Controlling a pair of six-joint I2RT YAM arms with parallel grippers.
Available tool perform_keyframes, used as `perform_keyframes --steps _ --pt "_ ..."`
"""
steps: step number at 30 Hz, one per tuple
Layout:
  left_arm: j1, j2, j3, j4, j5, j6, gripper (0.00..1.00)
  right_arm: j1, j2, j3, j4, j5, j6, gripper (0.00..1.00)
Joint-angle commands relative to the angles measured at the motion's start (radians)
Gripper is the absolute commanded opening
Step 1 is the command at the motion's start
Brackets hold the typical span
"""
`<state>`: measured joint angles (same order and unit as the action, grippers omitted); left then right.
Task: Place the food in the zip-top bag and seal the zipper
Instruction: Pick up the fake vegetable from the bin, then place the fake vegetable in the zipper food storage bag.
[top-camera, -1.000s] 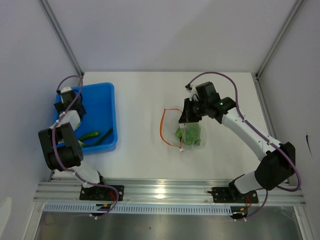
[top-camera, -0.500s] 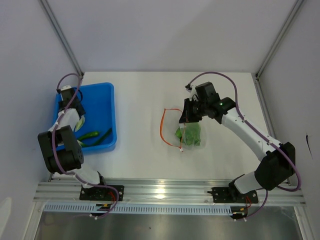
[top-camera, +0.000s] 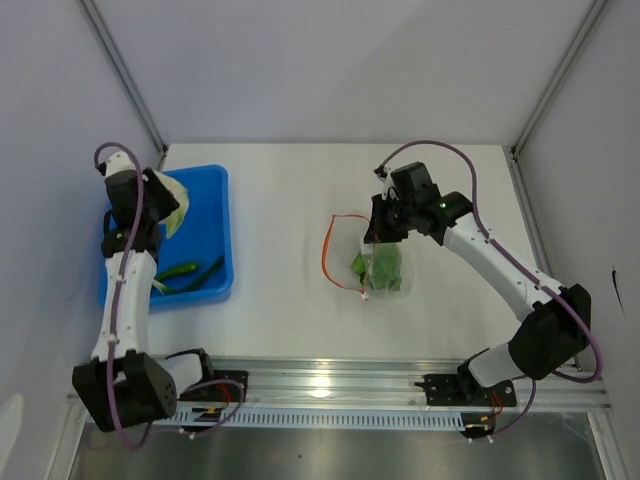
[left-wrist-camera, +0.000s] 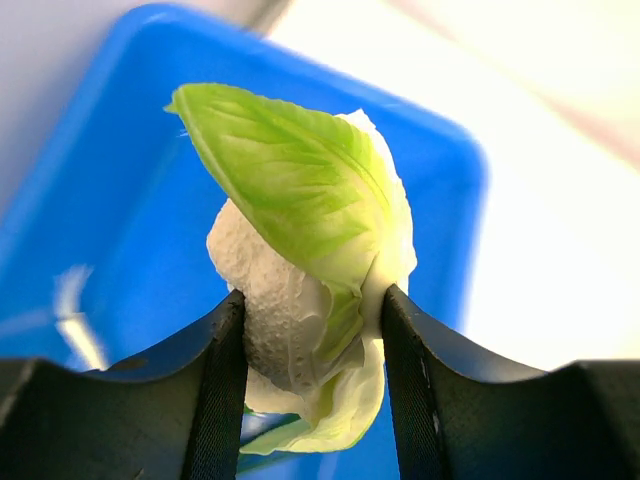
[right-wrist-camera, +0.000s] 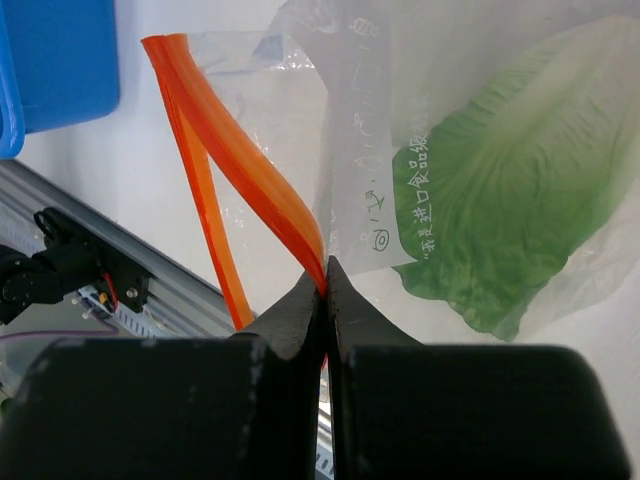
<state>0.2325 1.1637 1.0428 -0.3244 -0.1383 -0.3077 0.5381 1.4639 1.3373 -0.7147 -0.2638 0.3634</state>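
My left gripper (top-camera: 160, 195) is shut on a pale white-and-green leafy piece (left-wrist-camera: 310, 270) and holds it above the blue bin (top-camera: 205, 225); the leaf also shows in the top view (top-camera: 172, 207). My right gripper (top-camera: 375, 232) is shut on the orange-red zipper (right-wrist-camera: 270, 200) of the clear zip-top bag (top-camera: 375, 262), holding the mouth open. The zipper loop (top-camera: 328, 250) gapes to the left. A green leafy piece (right-wrist-camera: 520, 210) lies inside the bag (right-wrist-camera: 400, 120).
The blue bin stands at the table's left, with slim green pepper shapes (top-camera: 178, 270) and green stalks (top-camera: 210, 272) in its near end. Metal frame posts run along both back corners. An aluminium rail (top-camera: 330, 380) lines the near edge.
My left gripper has risen out of the bin with the leafy piece in its grip and the arm has stretched upward. The right gripper and the bag have stayed in place.
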Motion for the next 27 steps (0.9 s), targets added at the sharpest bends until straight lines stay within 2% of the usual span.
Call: perform_keyframes --steps 1,9,11,12,14,15,16,21,27 --pt "-0.033 -0.142 -0.055 -0.018 0.213 -0.134 0.02 -0.004 0.019 0.088 -0.031 0.086 -0.029 0.00" --pt "-0.194 -0.394 -0.154 0.054 0.579 -0.261 0.01 0.009 0.039 0.125 -0.063 0.138 -0.009 0.00" --pt "-0.318 -0.420 -0.165 0.093 0.650 -0.303 0.01 0.025 0.030 0.114 -0.071 0.150 0.011 0.00" --pt "-0.318 -0.424 -0.171 0.111 0.666 -0.313 0.00 0.031 0.027 0.114 -0.071 0.155 0.017 0.00" --pt "-0.422 -0.429 -0.193 0.183 0.695 -0.343 0.00 0.049 0.007 0.096 -0.066 0.164 0.035 0.00" --pt "-0.552 -0.402 -0.205 0.247 0.732 -0.350 0.00 0.063 -0.017 0.068 -0.057 0.170 0.055 0.00" --pt "-0.553 -0.401 -0.205 0.248 0.732 -0.350 0.01 0.063 -0.017 0.068 -0.057 0.167 0.055 0.00" --pt "-0.702 -0.325 -0.199 0.251 0.695 -0.346 0.01 0.074 -0.080 0.007 -0.029 0.163 0.101 0.00" --pt "-0.763 -0.286 -0.239 0.265 0.638 -0.379 0.01 0.079 -0.109 0.003 -0.031 0.173 0.111 0.00"
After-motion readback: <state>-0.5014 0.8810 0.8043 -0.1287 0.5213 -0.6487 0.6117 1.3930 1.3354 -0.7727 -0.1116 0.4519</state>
